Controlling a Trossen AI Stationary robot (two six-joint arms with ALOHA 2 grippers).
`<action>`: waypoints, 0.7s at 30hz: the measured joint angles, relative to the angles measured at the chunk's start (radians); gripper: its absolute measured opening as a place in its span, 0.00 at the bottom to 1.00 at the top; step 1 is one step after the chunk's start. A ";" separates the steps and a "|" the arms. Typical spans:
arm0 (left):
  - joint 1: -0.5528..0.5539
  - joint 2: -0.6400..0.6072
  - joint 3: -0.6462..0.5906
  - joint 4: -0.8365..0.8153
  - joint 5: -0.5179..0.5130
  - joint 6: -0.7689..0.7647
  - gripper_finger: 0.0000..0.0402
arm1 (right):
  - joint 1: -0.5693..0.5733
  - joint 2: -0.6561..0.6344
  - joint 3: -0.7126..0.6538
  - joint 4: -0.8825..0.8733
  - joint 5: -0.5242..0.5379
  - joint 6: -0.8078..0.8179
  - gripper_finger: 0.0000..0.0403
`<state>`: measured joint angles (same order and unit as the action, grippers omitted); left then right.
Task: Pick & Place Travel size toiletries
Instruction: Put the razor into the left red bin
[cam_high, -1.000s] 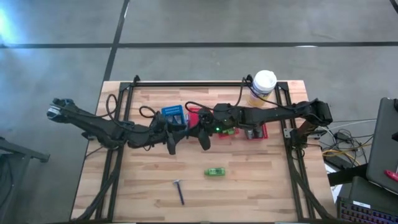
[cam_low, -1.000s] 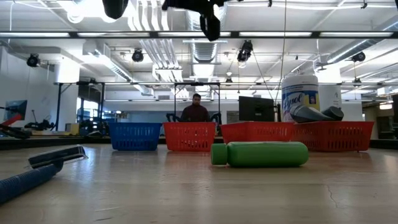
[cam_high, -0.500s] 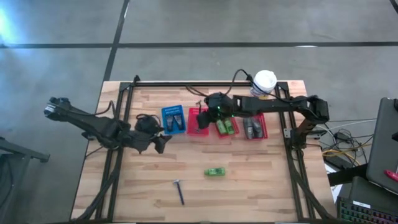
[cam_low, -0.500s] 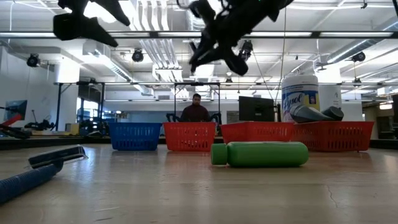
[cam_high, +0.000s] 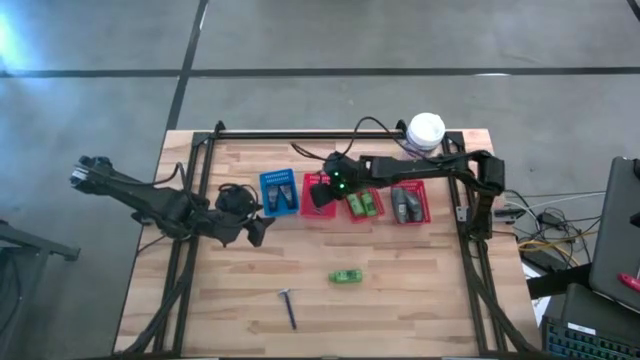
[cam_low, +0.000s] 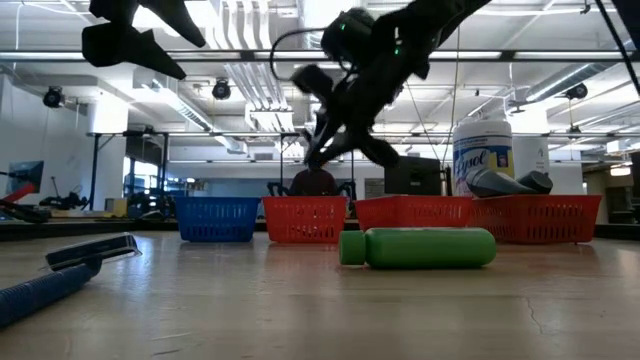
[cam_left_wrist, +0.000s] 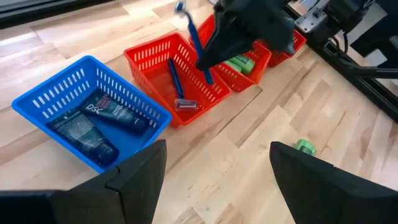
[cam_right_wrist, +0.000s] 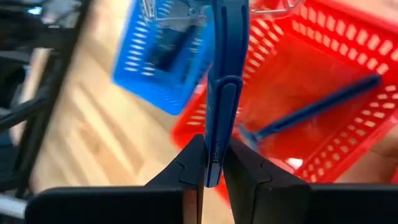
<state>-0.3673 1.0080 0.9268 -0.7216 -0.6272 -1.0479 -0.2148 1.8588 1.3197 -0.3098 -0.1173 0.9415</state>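
Right end effector (cam_right_wrist: 211, 171) clamped on blue razor (cam_right_wrist: 225, 74) per wrist cam; left end effector (cam_left_wrist: 214, 171) fingers apart.

A pale, planked wooden tabletop (cam_high: 400, 300) with visible grain carries perforated plastic mesh baskets, one blue (cam_left_wrist: 74, 93) and three red (cam_left_wrist: 155, 59), their walls lightly glossy. A smooth blue plastic razor (cam_right_wrist: 224, 81) sits pinched between the matt black fingers (cam_right_wrist: 189, 165) of the right gripper (cam_right_wrist: 212, 177). Dark, satin-finish tubes (cam_left_wrist: 93, 124) lie in the blue basket; a glossy green plastic bottle (cam_low: 420, 247) rests on the wood.
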 joint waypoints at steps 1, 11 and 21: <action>0.001 0.000 0.000 0.000 0.000 0.000 0.72 | -0.002 0.010 -0.001 -0.003 -0.001 0.007 0.09; 0.001 0.000 0.000 -0.003 0.001 0.000 0.72 | -0.013 0.088 0.000 0.003 -0.065 0.072 0.19; 0.001 0.000 0.000 -0.005 0.041 0.050 0.72 | -0.011 0.007 0.000 0.002 -0.039 0.024 0.39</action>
<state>-0.3660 1.0080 0.9268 -0.7268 -0.5863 -0.9976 -0.2263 1.8661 1.3197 -0.3082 -0.1562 0.9652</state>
